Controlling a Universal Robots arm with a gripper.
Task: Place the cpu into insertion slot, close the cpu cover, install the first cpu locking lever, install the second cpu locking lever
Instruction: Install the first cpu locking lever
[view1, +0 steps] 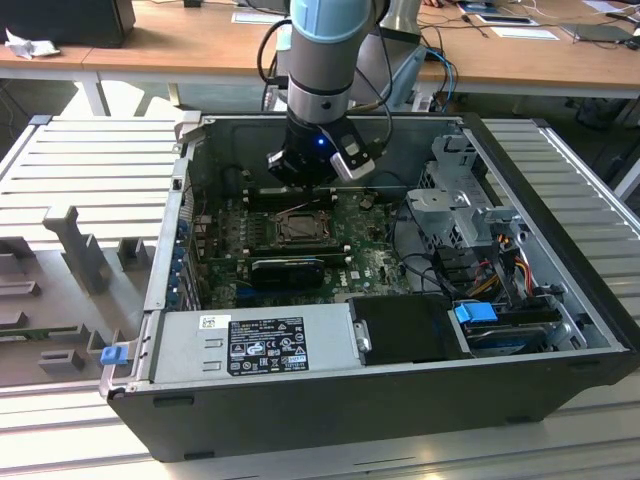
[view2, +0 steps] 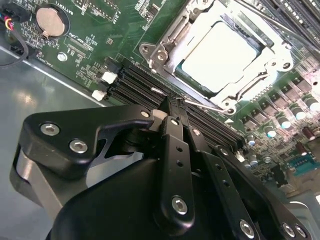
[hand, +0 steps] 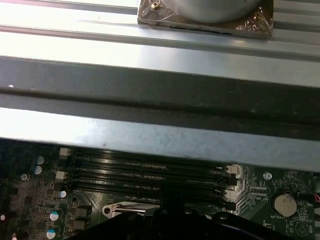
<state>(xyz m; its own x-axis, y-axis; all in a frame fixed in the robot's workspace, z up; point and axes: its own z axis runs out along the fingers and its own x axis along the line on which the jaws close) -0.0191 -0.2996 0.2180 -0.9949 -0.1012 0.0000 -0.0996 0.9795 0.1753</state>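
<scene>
The cpu (view2: 220, 50) lies in the insertion slot (view1: 300, 228), its pale metal top showing through the window of the cpu cover (view2: 172, 32), which lies flat over it. My gripper (view2: 169, 103) hangs just beyond the slot's far edge, over the memory slots (view2: 135, 90), with its black fingers (view2: 176, 145) drawn together. A thin silver locking lever (view2: 202, 103) runs along the far side of the socket, and its end meets my fingertips. Whether the tips hold the lever or only touch it cannot be told. In the exterior view my gripper (view1: 305, 178) is low inside the case.
An open computer case (view1: 560, 260) surrounds the green board. A black ribbed heatsink (view1: 288, 270) sits in front of the socket, a power supply (view1: 255, 345) at the front, a drive cage (view1: 460, 205) and cables on the exterior view's right. A coin battery (view2: 51, 20) lies nearby.
</scene>
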